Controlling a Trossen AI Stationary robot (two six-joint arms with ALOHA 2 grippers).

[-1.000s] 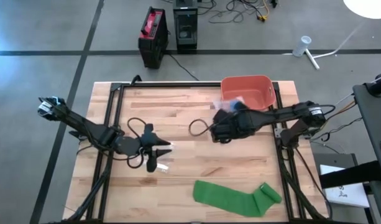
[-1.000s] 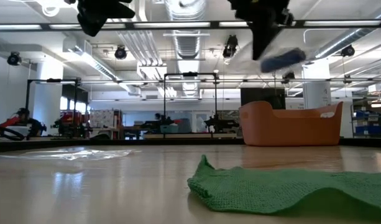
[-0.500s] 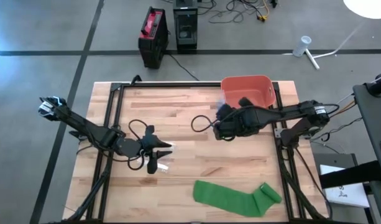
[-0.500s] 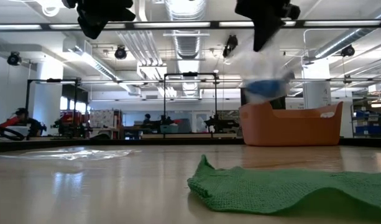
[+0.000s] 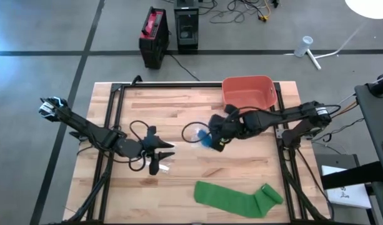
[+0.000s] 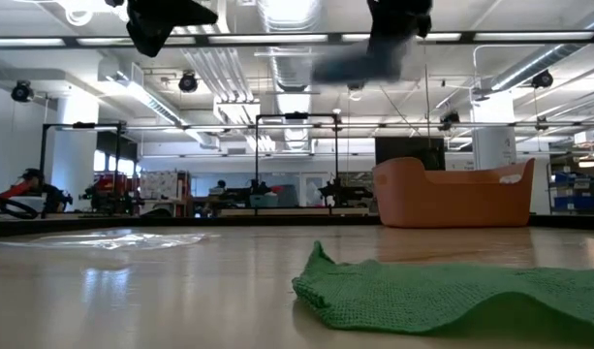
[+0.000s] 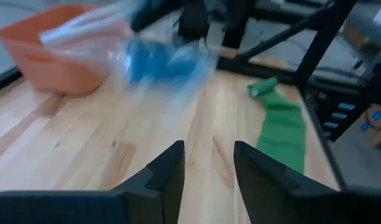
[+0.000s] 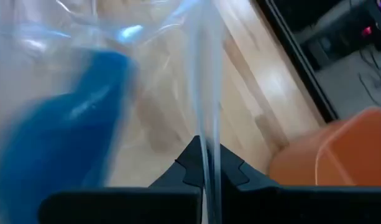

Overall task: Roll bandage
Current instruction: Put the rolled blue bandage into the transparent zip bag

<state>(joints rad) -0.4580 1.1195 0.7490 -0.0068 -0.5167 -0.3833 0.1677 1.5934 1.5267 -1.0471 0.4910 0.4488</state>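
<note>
Right gripper (image 5: pixel 211 140) hanging over the middle of the table (image 5: pixel 197 169), fingers pinched tight on the edge of a clear plastic bag (image 5: pixel 200 134) with something blue (image 8: pixel 59 155) inside, the film running straight down between the closed fingertips in the right wrist view. Bag blurred in every view, dangling clear of the wood, in front and to the left of the orange bin (image 5: pixel 249 91) sitting at the far edge toward the right corner. Left gripper (image 5: pixel 165 150) parked over the left-middle of the table, fingers (image 7: pixel 167 171) partly apart with nothing but bare wood showing between them, pointed at the bag. Green bandage (image 5: pixel 238 198) lying flat and unrolled along the near edge toward the right corner, one end bunched into a loose lump, well apart from both grippers. Same bandage as a rumpled green strip (image 6: pixel 452 296) in the low view, resting on the tabletop.
</note>
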